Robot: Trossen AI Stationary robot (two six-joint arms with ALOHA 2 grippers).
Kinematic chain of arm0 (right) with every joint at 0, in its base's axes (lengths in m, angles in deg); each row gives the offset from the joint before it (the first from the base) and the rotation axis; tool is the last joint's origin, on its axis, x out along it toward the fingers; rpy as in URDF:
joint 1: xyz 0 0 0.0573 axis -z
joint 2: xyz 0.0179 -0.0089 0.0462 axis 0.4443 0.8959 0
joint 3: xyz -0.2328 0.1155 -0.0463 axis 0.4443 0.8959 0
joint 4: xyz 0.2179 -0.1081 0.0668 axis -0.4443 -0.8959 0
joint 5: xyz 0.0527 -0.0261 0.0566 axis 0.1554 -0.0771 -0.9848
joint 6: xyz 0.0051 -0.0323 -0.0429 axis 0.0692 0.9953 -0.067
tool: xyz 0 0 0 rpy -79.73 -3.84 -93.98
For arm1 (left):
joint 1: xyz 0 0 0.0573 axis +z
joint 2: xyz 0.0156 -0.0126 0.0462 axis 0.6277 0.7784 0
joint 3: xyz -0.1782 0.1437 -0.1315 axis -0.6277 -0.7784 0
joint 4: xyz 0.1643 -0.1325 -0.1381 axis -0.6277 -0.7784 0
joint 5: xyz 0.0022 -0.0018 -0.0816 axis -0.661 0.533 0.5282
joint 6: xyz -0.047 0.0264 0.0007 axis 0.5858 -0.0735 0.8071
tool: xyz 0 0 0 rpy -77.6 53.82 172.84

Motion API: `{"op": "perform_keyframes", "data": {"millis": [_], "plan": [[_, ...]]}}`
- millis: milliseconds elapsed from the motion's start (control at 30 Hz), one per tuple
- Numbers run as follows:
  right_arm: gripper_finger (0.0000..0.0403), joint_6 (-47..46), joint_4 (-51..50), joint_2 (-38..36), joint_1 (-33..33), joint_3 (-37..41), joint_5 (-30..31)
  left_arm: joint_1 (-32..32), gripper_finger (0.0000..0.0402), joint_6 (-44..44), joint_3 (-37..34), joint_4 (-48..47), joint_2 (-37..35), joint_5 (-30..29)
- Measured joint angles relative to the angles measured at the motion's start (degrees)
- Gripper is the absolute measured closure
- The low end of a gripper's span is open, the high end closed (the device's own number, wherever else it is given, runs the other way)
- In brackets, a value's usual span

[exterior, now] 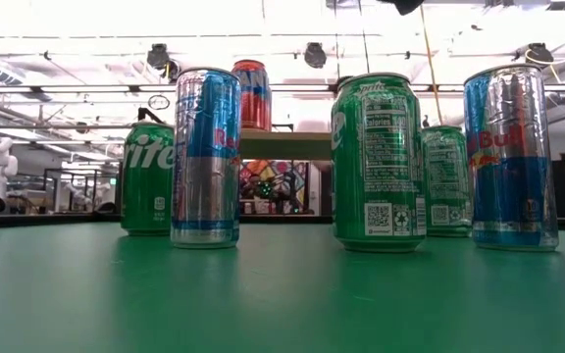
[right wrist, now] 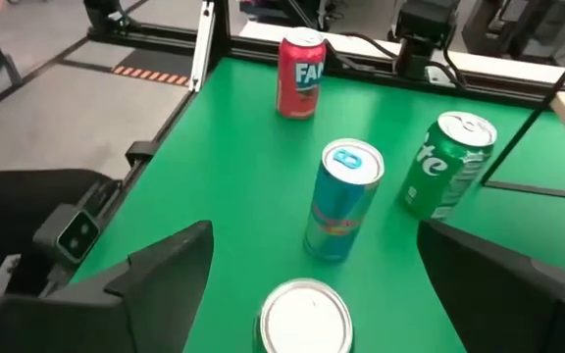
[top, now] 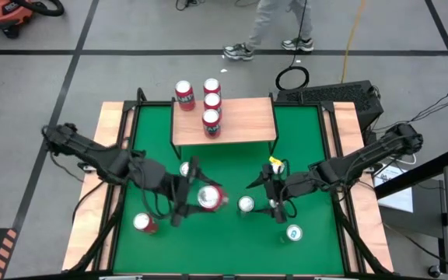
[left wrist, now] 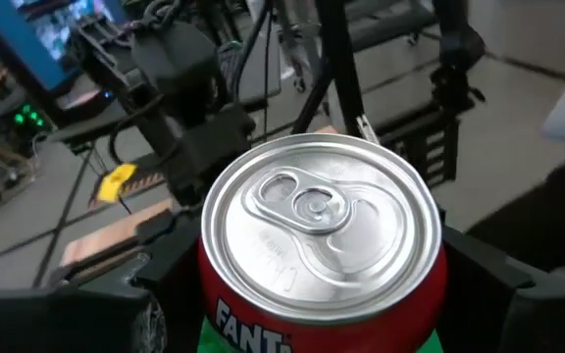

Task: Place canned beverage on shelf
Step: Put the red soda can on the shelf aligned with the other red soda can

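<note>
Left wrist view is giving the closest look: the left end effector is closed on a red Fanta can, its dark fingers pressing the can's sides just below the rim, pull-tab end facing the camera. From the high view this can is sitting in the left end effector over the middle of the green desk, on the near side of the shelf and well short of it. Whether it is lifted clear of the desk or tipped I cannot tell for sure, though it is looking tilted from above.

I am judging that the can will be stiff and smooth, with a slick painted wall, so it may slip or twist in a light pinch; if full it will be fairly heavy for its size, if empty it could dent under a hard squeeze. Mid-body, across the widest part, looks like the safest place to take hold, with the can kept upright before letting go.

Four red cans are already standing on the shelf toward its left end, so bare board is open at the right.

The right end effector is spread wide and holding nothing, hanging over a silver-topped can, with a blue can and a green can just beyond.
</note>
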Motion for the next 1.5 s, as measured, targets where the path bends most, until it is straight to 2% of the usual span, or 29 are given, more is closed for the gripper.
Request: {"op": "perform_keyframes", "data": {"millis": [100, 200, 400, 600, 1000, 1267, 1500], "plan": [[0.0053, 1.35, -2.23, -2.16, -0.01, 0.0, 0.02, 3.31, 0.0118, -3.19, 0.0, -5.88, -3.61, 1.48], [0.0053, 2.66, -3.32, -3.84, -0.01, 0.0, 0.02, 7.42, 0.0118, -5.96, 0.0, -9.58, -6.82, 5.32], [0.0053, 6.93, -3.77, -5.22, -0.02, 0.0, -0.09, 16.59, 0.0118, -12.71, 0.0, -18.87, -10.84, 17.82], [0.0053, 9.29, -4.39, -5.26, -0.02, 0.0, -0.17, 25.11, 0.0118, -18.14, 0.0, -23.2, -12.15, 28.2], [0.0053, 8.87, -6.0, -5.26, -0.02, 0.0, -0.2, 45.62, 0.0118, -31.87, 0.02, -28.38, -11.86, 50.99], [0.0053, 9.52, -6.24, -5.24, -0.02, 0.0, -0.26, 58.58, 0.0118, -35.51, 0.04, -30.86, -7.29, 59.61], [0.0053, 10.53, -7.32, -5.24, -0.02, 0.0, -3.21, 64.26, 0.0118, -37.61, 0.04, -34.1, -1.03, 62.08]]}}
